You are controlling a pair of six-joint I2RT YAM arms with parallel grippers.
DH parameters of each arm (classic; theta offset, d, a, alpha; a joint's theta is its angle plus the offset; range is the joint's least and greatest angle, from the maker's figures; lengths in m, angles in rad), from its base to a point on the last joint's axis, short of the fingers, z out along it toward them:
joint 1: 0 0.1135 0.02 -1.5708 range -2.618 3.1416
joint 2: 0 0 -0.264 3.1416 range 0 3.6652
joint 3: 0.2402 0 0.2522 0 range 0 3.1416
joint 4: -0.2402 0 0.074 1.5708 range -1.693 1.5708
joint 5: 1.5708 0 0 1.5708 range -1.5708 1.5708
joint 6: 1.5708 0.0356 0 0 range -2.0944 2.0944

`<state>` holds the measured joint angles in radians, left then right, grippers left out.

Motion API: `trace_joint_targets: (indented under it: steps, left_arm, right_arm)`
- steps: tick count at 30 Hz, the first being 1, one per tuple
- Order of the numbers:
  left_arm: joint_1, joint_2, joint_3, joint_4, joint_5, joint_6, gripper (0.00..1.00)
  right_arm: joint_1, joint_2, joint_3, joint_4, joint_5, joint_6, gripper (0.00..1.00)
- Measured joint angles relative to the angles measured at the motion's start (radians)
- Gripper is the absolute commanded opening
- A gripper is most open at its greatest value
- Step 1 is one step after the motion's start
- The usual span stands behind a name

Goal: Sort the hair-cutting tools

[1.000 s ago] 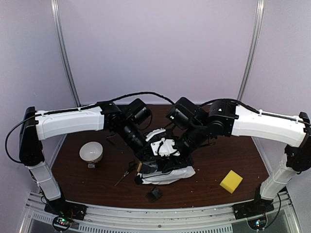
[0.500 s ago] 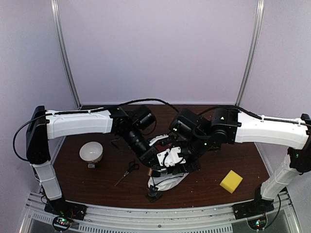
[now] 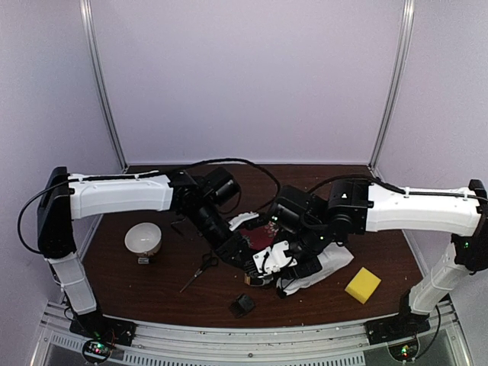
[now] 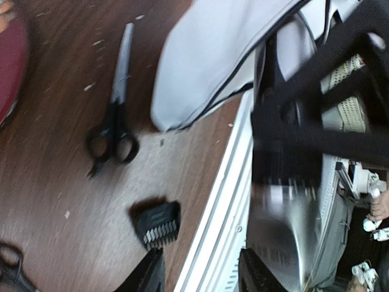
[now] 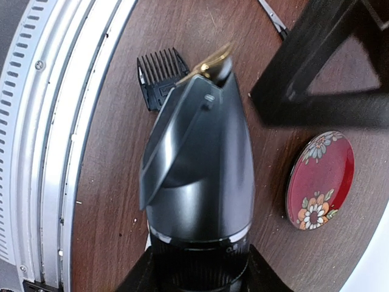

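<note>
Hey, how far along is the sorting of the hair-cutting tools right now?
Nothing looks sorted yet. In hand: the right gripper holds the dark grey electric clipper. Remaining: black-handled scissors and the black comb attachment lie loose on the wooden table, beside the white pouch.

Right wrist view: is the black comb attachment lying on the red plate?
No, the comb attachment lies on the table beside the electric clipper's tip, well apart from the red plate.
</note>
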<state>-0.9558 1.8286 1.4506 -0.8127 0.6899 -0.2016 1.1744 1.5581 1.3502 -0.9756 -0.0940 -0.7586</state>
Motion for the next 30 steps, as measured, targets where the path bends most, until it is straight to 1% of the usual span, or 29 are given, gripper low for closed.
trace_joint_targets:
  steps: [3,5,7,11,14,18,22,26,30]
  left_arm:
    - [0.023,-0.117,-0.104,0.024,-0.046,-0.024,0.45]
    - [0.032,-0.170,-0.150,0.048,-0.064,-0.038,0.45]
    - [0.033,-0.216,-0.220,0.120,-0.081,-0.062,0.46]
    - [0.032,-0.229,-0.360,0.257,-0.092,-0.108,0.46]
    - [0.032,-0.221,-0.412,0.326,-0.103,-0.123,0.49]
    - [0.032,-0.217,-0.429,0.451,-0.127,-0.134,0.56]
    - [0.032,-0.165,-0.395,0.552,-0.140,-0.134,0.58]
    - [0.035,-0.082,-0.365,0.654,-0.160,-0.135,0.58]
    - [0.039,-0.015,-0.334,0.735,-0.174,-0.146,0.59]
  right_arm:
    - [0.000,0.000,-0.037,0.008,0.026,0.001,0.15]
    - [0.000,0.000,-0.056,0.011,0.051,0.000,0.14]
    - [0.000,0.000,-0.074,0.016,0.084,-0.001,0.13]
    - [-0.011,0.000,-0.087,0.026,0.105,-0.001,0.13]
    - [-0.031,-0.005,-0.104,0.029,0.107,0.001,0.13]
    - [-0.076,-0.045,-0.141,0.032,0.107,0.005,0.12]
    - [-0.154,-0.134,-0.196,0.055,0.074,0.007,0.12]
    - [-0.275,-0.222,-0.274,0.113,0.003,0.007,0.12]
    - [-0.403,-0.253,-0.357,0.174,-0.089,0.010,0.12]
